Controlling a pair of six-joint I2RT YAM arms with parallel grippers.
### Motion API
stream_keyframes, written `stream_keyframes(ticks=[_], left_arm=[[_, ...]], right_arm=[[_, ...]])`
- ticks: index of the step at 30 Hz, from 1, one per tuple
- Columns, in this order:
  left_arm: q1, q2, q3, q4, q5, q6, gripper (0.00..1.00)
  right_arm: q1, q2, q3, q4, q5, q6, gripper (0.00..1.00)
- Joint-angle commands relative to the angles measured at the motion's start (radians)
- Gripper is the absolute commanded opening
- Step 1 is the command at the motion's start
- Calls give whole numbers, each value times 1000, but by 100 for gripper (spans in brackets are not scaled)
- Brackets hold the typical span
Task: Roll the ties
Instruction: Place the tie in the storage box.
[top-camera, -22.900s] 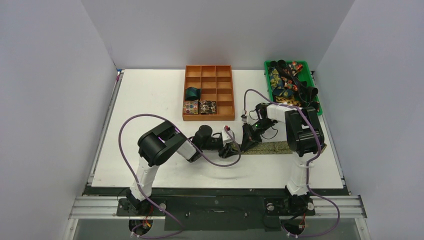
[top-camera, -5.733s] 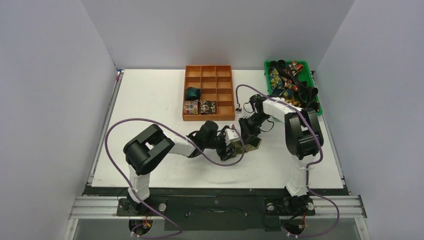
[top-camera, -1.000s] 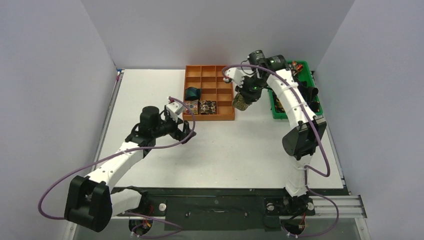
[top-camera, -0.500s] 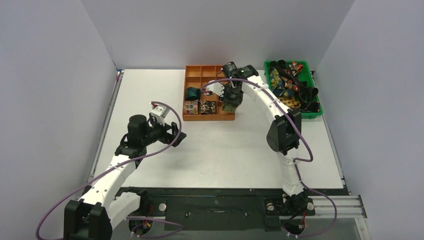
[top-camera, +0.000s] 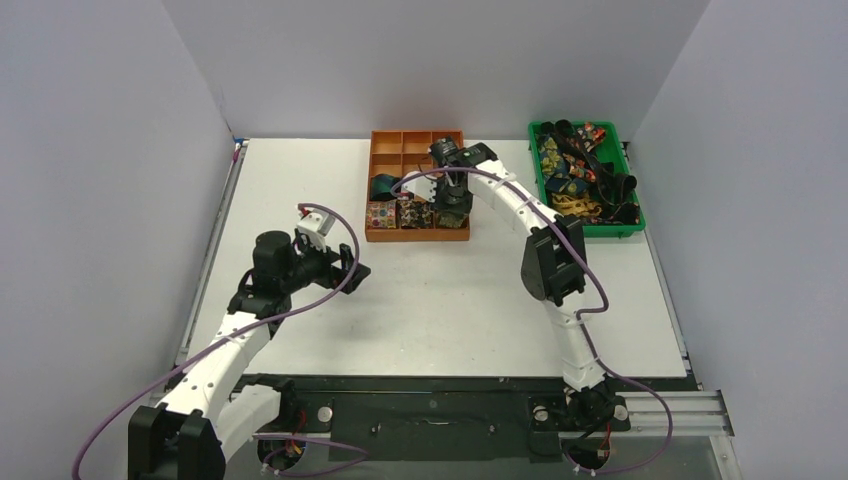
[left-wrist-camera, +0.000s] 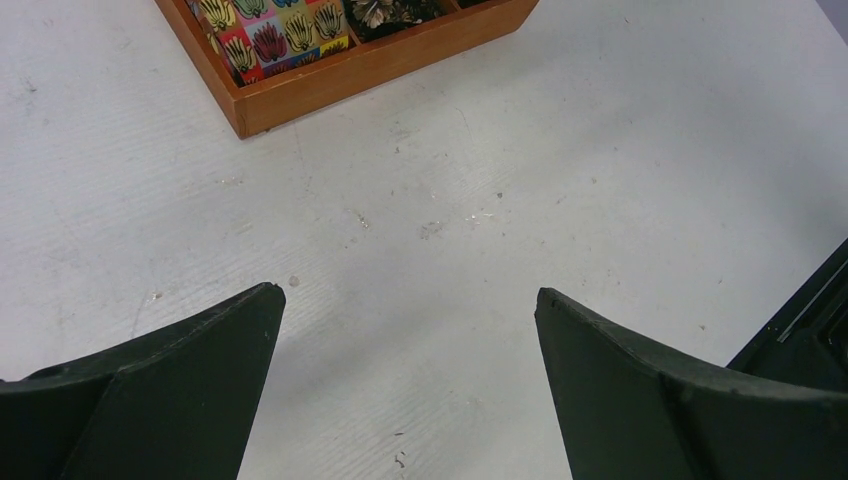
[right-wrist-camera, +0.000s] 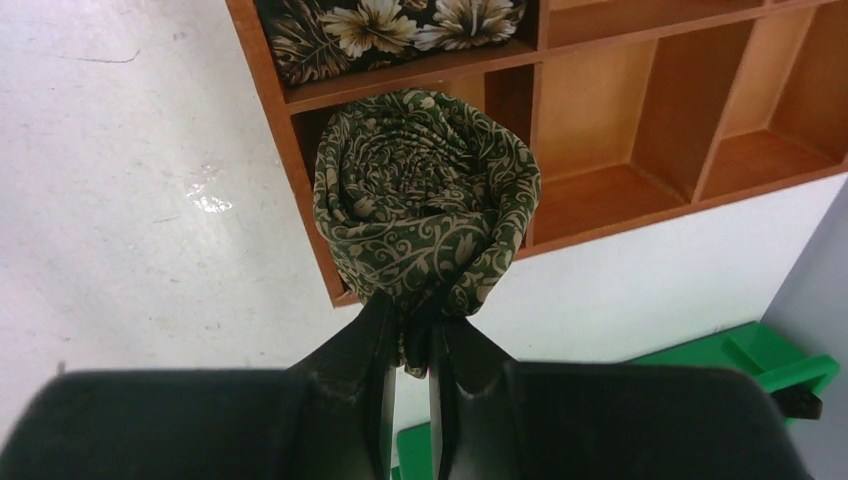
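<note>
My right gripper (top-camera: 452, 206) (right-wrist-camera: 410, 322) is shut on the tail end of a rolled olive-gold patterned tie (right-wrist-camera: 425, 200) (top-camera: 455, 212). It holds the coil over the near-right compartment of the orange wooden box (top-camera: 419, 237) (right-wrist-camera: 300, 150). I cannot tell whether the coil rests on the compartment floor. In that box lie three other rolled ties: dark teal (top-camera: 384, 186), multicolour (top-camera: 380, 213) (left-wrist-camera: 275, 35) and dark floral (top-camera: 415, 213) (right-wrist-camera: 390, 25). My left gripper (top-camera: 355, 268) (left-wrist-camera: 405, 295) hangs open and empty over bare table, in front and left of the box.
A green bin (top-camera: 623, 222) (right-wrist-camera: 760, 360) at the back right holds a heap of loose ties (top-camera: 575, 175). The white table (top-camera: 450, 300) is walled in by grey panels. My right arm stretches diagonally across it toward the box.
My right arm has swung left with the rolled tie, from beside the box's right edge to over its near-right compartment. My left arm drew back to the left, still open.
</note>
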Motion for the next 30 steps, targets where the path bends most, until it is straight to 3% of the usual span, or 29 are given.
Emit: stream_keyframes(ticks=[1,7,12,17,20,30], left_arm=[[9,-19,-1,-2,-9,-2,97],[11,2,7,-3,-14,6,97],[10,8,15,-13,-27,19,97],[13,63,68,-73,-4,90,97],[16,104,147,-107,16,113,97],[53,337,506,-315,-24,123,97]], right_arm=[[6,25,-32,19,11,-28,0],[19,51,-50,42,66,-25,0],[28,26,-34,42,57,20,25],[30,-44,-45,39,33,60,40],[29,-97,-41,40,29,80,53],[1,-276,-32,83,30,252,77]])
